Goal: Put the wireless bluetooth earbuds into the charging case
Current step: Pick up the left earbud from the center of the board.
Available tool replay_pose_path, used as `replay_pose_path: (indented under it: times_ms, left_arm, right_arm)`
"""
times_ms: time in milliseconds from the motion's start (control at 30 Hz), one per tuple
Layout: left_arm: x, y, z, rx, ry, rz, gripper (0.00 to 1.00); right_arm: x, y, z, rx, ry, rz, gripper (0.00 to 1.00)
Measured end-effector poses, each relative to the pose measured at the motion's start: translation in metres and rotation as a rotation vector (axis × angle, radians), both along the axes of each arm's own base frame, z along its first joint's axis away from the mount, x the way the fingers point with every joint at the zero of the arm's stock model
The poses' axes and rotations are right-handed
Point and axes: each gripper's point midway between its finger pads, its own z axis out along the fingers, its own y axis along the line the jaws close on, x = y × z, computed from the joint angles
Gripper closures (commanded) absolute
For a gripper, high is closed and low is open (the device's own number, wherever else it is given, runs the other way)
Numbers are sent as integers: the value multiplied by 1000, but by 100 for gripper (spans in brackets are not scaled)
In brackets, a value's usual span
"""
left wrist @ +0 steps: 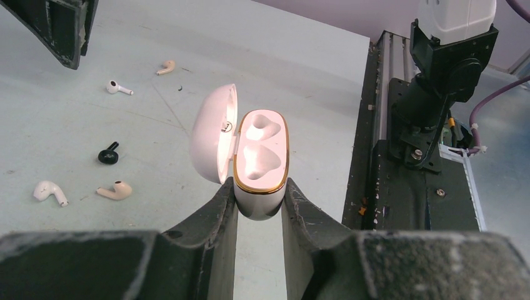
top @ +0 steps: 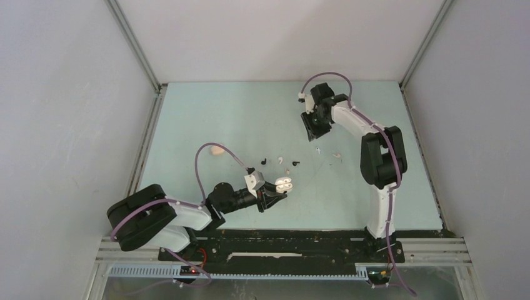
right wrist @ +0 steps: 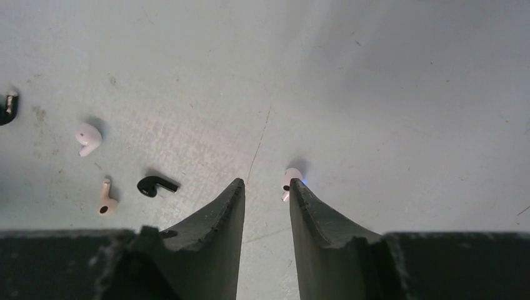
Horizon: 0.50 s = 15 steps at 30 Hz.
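Observation:
My left gripper (top: 278, 192) is shut on the lower end of the white charging case (left wrist: 261, 156), which it holds above the table. The case's lid stands open to the left. Its gold-rimmed top shows two empty sockets. Several earbuds lie loose on the table: black (left wrist: 108, 154), white (left wrist: 50, 191) and beige (left wrist: 115, 190) ones near the case, and a white (left wrist: 118, 87) and a beige (left wrist: 165, 67) one farther off. My right gripper (right wrist: 267, 182) hangs open above the table with nothing between its fingers. A pale earbud (right wrist: 290, 180) lies just beside its right fingertip.
A black earbud (right wrist: 156, 185), a beige one (right wrist: 106, 200) and a white one (right wrist: 87, 137) lie left of the right gripper. A larger beige object (top: 217, 150) lies alone at the far left. The black base rail (left wrist: 375, 156) runs along the table's near edge. Enclosure walls surround the table.

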Motion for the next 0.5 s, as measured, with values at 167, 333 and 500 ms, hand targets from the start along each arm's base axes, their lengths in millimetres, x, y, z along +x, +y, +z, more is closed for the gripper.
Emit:
replay_pose_path:
  times_ms: [167,333,500]
  left_arm:
    - [0,0,0,0,0,0,100]
    - [0,0,0,1,0,-1,100]
    - [0,0,-1,3,2,-1,100]
  right_arm:
    - [-3,-3,-15,-52,43,-18,67]
    - [-7,-11,-26,-98,75,-34,65]
    - [-9,-14,-33,-121,94,-42,66]
